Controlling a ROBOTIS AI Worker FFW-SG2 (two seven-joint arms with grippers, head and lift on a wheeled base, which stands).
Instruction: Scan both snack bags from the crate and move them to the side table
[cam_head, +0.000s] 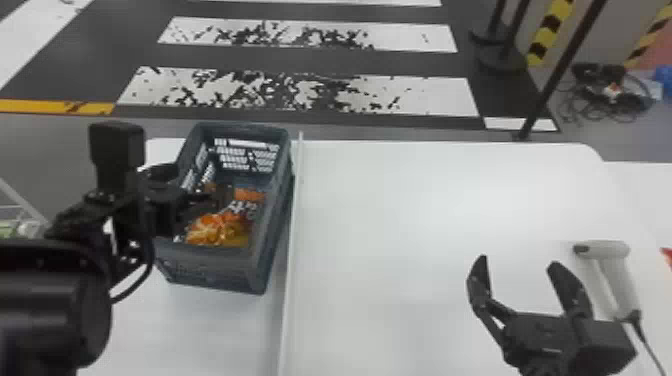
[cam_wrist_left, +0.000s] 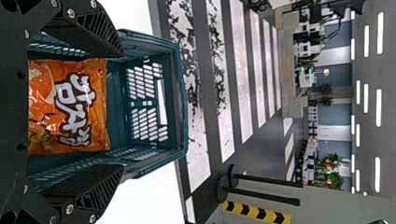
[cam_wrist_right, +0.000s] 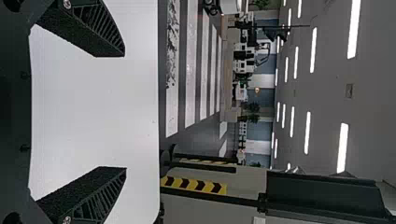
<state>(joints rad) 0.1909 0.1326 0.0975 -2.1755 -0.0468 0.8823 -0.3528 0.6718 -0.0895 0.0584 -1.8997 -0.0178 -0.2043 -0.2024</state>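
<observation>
In the head view my left gripper (cam_head: 200, 200) is at the left side of the blue-grey crate (cam_head: 260, 260), over the orange snack bags (cam_head: 222, 227) inside it. The left wrist view shows that gripper (cam_wrist_left: 119, 112) open, its fingers wide apart, with an orange snack bag (cam_wrist_left: 70, 107) lying in the crate (cam_wrist_left: 180, 102) between and below them. Over the right part of the white table my right gripper (cam_head: 517, 270) is open and holds nothing. Its fingers also stand apart in the right wrist view (cam_wrist_right: 125, 112). Just right of it lies the white scanner (cam_head: 610, 270) with its cable.
A thin raised strip (cam_head: 295, 240) runs along the white table (cam_head: 400, 225) beside the crate. Beyond the table, a black pole (cam_head: 560, 70) stands on the floor near tangled cables (cam_head: 610, 95). Another white surface (cam_head: 645, 185) adjoins at the right.
</observation>
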